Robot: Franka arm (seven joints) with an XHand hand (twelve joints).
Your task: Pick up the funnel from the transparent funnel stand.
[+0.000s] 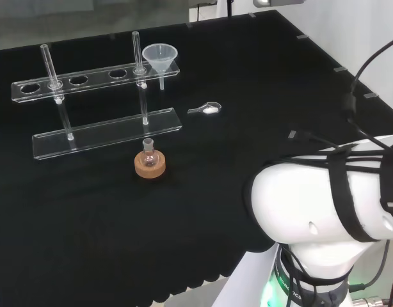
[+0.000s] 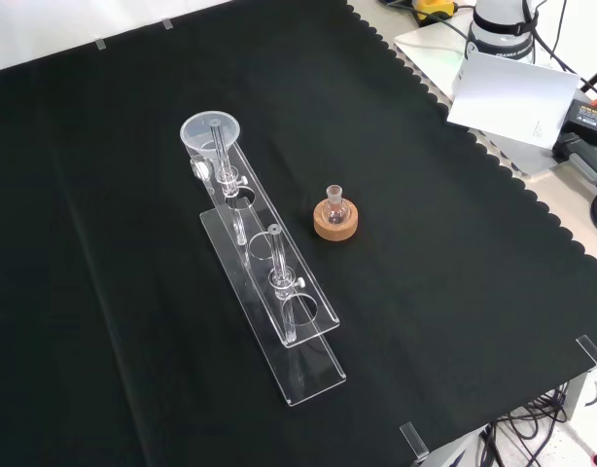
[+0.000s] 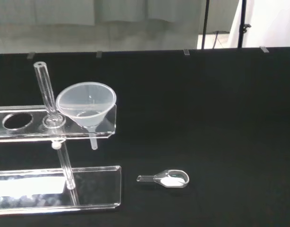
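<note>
The funnel [image 3: 86, 104] sits in the end hole of the clear stand [image 3: 22, 128], light, slick and easily tipped, I judge, so I would take it by its wide rim, though how my hand stands I cannot tell.

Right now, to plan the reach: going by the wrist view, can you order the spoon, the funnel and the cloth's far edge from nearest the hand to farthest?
1. Spoon: nearest, lying on the cloth to the right of the stand.
2. Funnel: farther back, seated at the stand's end.
3. Cloth's far edge: farthest, behind both.
</note>
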